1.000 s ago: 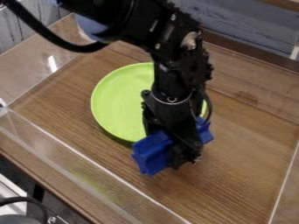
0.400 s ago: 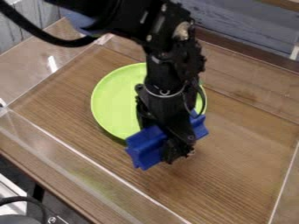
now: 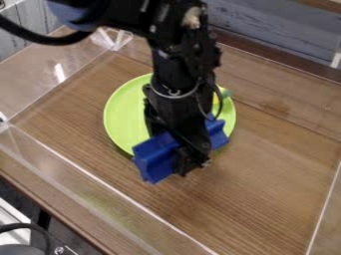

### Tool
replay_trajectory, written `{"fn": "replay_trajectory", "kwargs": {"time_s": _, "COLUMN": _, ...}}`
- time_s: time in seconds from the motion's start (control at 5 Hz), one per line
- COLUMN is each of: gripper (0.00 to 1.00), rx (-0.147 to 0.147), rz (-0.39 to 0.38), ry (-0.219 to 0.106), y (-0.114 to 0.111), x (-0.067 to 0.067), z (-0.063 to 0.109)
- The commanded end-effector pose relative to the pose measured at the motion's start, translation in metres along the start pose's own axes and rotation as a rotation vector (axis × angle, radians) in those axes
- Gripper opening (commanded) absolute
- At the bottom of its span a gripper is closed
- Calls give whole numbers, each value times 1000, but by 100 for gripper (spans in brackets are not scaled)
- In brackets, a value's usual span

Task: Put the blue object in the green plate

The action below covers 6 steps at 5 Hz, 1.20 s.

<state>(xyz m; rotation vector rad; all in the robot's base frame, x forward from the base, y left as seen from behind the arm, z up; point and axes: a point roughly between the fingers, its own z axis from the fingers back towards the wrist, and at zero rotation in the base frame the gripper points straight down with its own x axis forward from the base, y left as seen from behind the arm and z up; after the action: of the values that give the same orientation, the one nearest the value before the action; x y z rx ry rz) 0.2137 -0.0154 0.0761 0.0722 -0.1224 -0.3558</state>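
1. We see the black robot arm's pincer (image 3: pixel 184 159) pointing straight down, its jaws made of deep-blue plastic.
2. The blue jaws hang over the near rim of the large round lime-green plate (image 3: pixel 128 108); we cannot tell whether they touch the rim.
3. The green plate lies flat on the brown wood-grain bench (image 3: pixel 266 189), partly hidden behind the arm.
4. A clear plastic wall (image 3: pixel 40 149) borders the bench at left and front.
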Motion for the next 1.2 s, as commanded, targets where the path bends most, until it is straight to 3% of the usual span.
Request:
{"fn": "replay_trajectory", "kwargs": {"time_s": 0.0, "gripper": 0, "rx": 29, "rz": 15, "ry": -64, "y": 16, "x": 9, "z": 18}}
{"fn": "replay_trajectory", "kwargs": {"time_s": 0.8, "gripper": 0, "rx": 46, "rz": 26, "ry": -85, "y": 45, "x": 5, "z": 25}}
{"fn": "replay_trajectory", "kwargs": {"time_s": 1.0, "gripper": 0, "rx": 49, "rz": 43, "ry": -94, "y": 58, "x": 9, "z": 34}}
